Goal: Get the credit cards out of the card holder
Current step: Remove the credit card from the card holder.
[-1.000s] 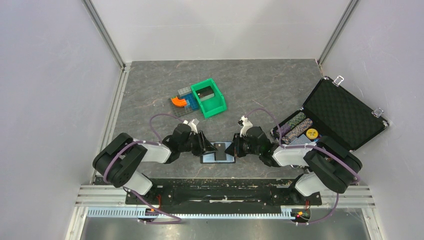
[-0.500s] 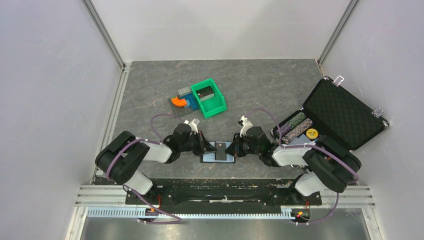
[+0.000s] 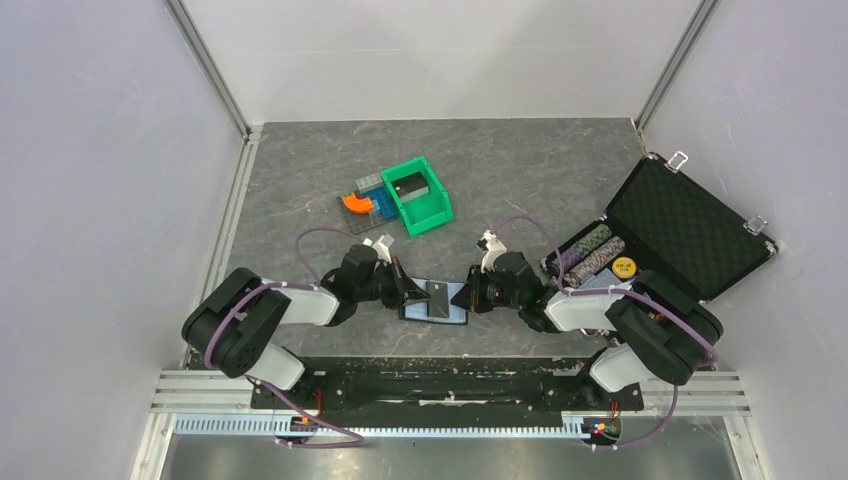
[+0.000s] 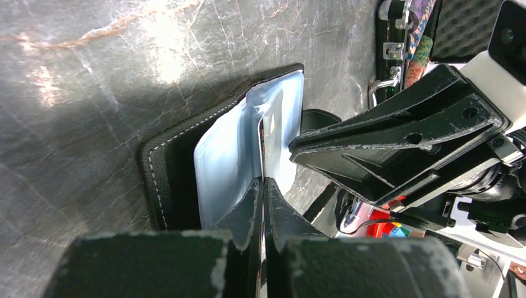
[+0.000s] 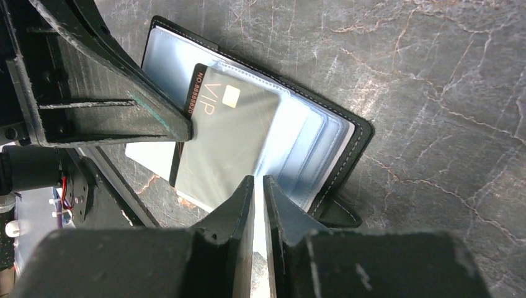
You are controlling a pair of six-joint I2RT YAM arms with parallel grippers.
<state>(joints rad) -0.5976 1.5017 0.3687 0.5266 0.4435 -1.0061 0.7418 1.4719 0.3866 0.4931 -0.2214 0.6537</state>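
The card holder [image 3: 450, 312] lies open on the table between my two grippers, with black stitched edges [image 5: 355, 141] and blue-grey clear sleeves. A dark credit card [image 5: 226, 139] marked VIP sticks partly out of a sleeve toward the left arm. My left gripper [image 3: 405, 290] is shut on that card's edge; in the left wrist view the card [image 4: 263, 139] shows edge-on between the fingertips of that gripper [image 4: 263, 181]. My right gripper [image 3: 470, 296] is closed over the sleeves at the holder's right side, and in the right wrist view the gripper [image 5: 258, 180] shows only a thin gap.
A green bin [image 3: 417, 195] and coloured blocks [image 3: 362, 202] stand behind the left arm. An open black foam-lined case [image 3: 690, 225] with rows of poker chips [image 3: 592, 252] lies at the right. Enclosure walls close the sides and back.
My left gripper has closed on the edge of the card, which still sits in the holder. The right gripper has stayed at the holder's right side.
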